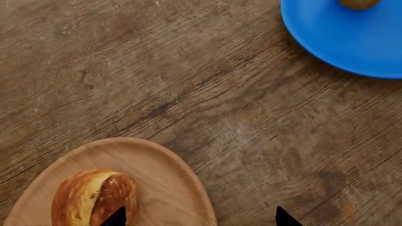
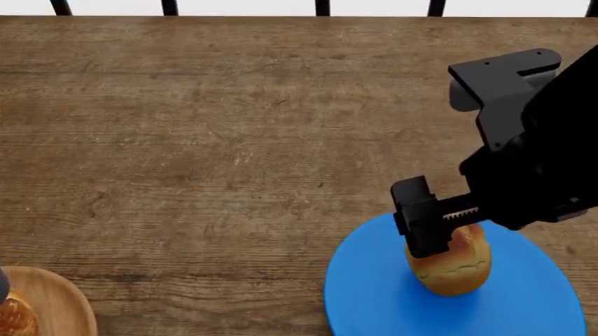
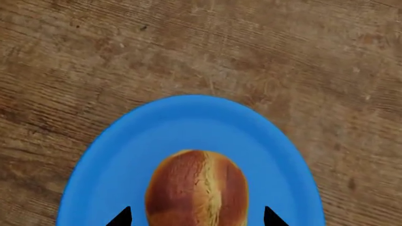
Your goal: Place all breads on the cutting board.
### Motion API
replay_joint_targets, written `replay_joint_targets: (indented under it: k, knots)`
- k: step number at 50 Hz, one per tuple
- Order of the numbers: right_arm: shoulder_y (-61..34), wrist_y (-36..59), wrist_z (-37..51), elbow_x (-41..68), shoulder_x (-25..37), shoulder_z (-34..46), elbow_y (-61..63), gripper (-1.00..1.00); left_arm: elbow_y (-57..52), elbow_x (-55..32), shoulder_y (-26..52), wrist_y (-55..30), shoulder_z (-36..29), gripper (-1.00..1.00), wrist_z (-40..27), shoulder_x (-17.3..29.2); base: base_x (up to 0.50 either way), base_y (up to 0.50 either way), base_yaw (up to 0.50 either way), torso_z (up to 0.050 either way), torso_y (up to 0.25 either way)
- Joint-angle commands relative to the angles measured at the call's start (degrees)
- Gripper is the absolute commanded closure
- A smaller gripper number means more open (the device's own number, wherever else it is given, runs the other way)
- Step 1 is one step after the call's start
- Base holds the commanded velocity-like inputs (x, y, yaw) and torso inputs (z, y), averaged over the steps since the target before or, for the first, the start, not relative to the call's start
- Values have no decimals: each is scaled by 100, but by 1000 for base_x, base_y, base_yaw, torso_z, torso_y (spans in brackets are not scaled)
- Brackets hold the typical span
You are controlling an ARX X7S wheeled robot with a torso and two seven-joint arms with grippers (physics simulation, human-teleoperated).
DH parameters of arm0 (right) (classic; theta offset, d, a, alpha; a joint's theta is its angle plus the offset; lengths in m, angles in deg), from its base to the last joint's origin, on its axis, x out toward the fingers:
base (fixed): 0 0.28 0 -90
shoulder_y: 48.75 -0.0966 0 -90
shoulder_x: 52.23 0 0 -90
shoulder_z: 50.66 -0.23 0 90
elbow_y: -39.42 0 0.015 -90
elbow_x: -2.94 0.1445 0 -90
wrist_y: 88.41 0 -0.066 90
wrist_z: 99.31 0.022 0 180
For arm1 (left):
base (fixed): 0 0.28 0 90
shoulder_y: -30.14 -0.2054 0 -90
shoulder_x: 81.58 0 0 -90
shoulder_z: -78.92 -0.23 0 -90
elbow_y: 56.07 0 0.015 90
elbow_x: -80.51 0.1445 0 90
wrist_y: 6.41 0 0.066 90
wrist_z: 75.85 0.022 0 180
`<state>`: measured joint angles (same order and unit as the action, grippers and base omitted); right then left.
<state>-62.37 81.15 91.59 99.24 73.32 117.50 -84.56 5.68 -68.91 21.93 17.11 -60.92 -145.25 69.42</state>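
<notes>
**Golden-brown roll is being approached on the round blue plate**

The right end effector (image 2: 439,234) is being held open astride the oval crusty roll (image 2: 452,264), resting on the blue plate (image 2: 374,294); closing appears needed next. The cutting board is being shown.

Broad bare wooden surface (image 2: 215,140) between cutting board (image 2: 56,301) and blue plate (image 2: 374,294), roll (image 2: 453,269) standing on the blue plate
</notes>
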Motion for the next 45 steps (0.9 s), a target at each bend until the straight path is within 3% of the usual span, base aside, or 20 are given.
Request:
replay_joint_targets:
  k: [1, 26, 27, 39, 45]
  knots:
    - [210, -246, 4, 2, -16, -4, -154, -100, -10, -8, 42, -18, -39, -100, 5, 17, 0, 0, 0, 0, 0]
    - [721, -453, -218, -243, -196, 268, -318, -100, -43, 132, -37, -16, -75, -100, 127, 45, 0, 0, 0, 0, 0]
    - [709, -447, -212, -238, -194, 266, -304, 100, -61, 144, -59, 0, -73, -100, 135, 54, 0, 0, 0, 0, 0]
    - [-203, 64, -53, 71, -33, 53, 227, 100, 28, 278, -68, -23, -52, -100, 192, 93, 0, 0, 0, 0, 0]
    - [-656, 351, 548, 699, 279, -192, 904, 100, -62, 266, -76, 40, -54, -100, 199, 58, 0, 0, 0, 0, 0]
